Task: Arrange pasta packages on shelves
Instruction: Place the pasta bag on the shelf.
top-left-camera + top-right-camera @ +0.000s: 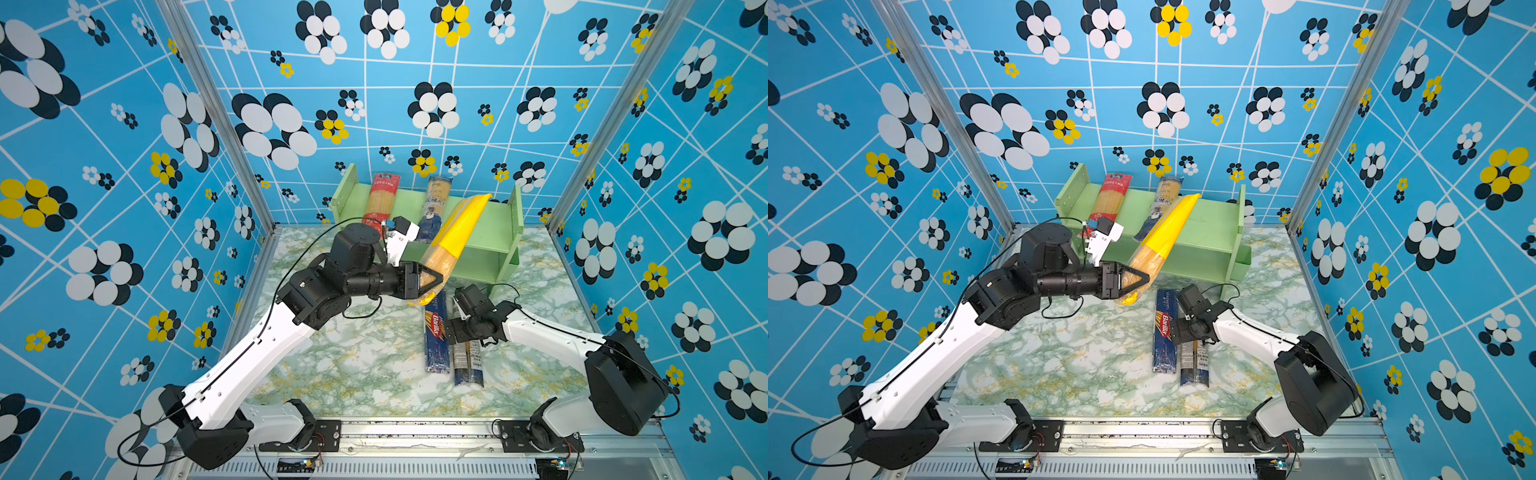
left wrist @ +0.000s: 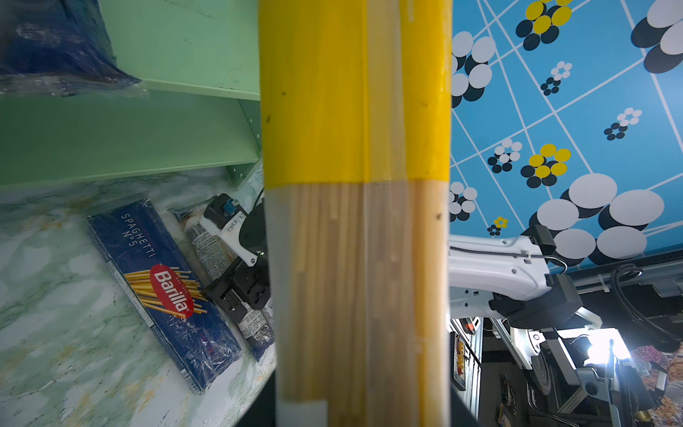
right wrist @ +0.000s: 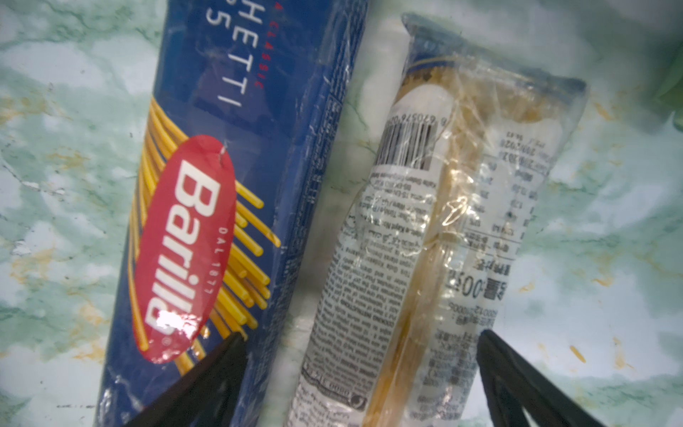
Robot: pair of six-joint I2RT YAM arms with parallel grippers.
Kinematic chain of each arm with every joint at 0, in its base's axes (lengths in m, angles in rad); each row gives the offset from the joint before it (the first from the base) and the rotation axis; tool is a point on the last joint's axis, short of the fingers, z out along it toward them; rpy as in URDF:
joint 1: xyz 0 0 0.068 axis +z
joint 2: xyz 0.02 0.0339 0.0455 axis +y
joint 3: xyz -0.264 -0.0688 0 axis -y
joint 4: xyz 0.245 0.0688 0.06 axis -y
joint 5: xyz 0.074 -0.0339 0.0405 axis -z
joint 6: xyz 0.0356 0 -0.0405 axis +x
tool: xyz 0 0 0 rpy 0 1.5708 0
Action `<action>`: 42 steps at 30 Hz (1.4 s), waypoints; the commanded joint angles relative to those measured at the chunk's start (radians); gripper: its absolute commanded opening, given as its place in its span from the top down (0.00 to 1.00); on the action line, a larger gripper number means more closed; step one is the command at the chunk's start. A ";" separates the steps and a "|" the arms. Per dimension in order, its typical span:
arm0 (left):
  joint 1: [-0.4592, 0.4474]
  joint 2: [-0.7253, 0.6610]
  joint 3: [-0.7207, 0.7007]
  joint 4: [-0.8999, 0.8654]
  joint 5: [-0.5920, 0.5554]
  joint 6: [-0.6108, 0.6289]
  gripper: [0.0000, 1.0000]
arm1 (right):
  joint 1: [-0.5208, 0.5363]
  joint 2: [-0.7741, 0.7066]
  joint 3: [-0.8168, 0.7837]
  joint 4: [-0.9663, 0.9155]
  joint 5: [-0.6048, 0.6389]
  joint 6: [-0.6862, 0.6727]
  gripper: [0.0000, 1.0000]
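Observation:
My left gripper [image 1: 432,279] is shut on the clear lower part of the yellow-topped pasta package [image 1: 461,224], which slants up with its yellow end over the top tier of the pale green shelves [image 1: 496,232]. On that tier lie a red pack [image 1: 380,199] and a clear pack with a navy end [image 1: 436,208]. On the table lie the dark blue Barilla pack [image 3: 221,185] and, beside it, a clear pack with a navy and white label [image 3: 443,222]. My right gripper [image 3: 362,373] stands open just over the clear labelled pack, one finger over the Barilla pack's edge.
The marble-patterned table [image 1: 353,365] is boxed in by blue flowered walls [image 1: 124,166] on three sides, with metal posts [image 1: 232,137] at the back corners. The shelves stand against the back wall. Both arm bases sit on the front rail [image 1: 415,436].

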 commanded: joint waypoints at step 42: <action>-0.071 0.739 0.874 0.056 -0.512 -0.085 1.00 | 0.002 -0.067 -0.130 0.161 -0.082 -0.074 0.01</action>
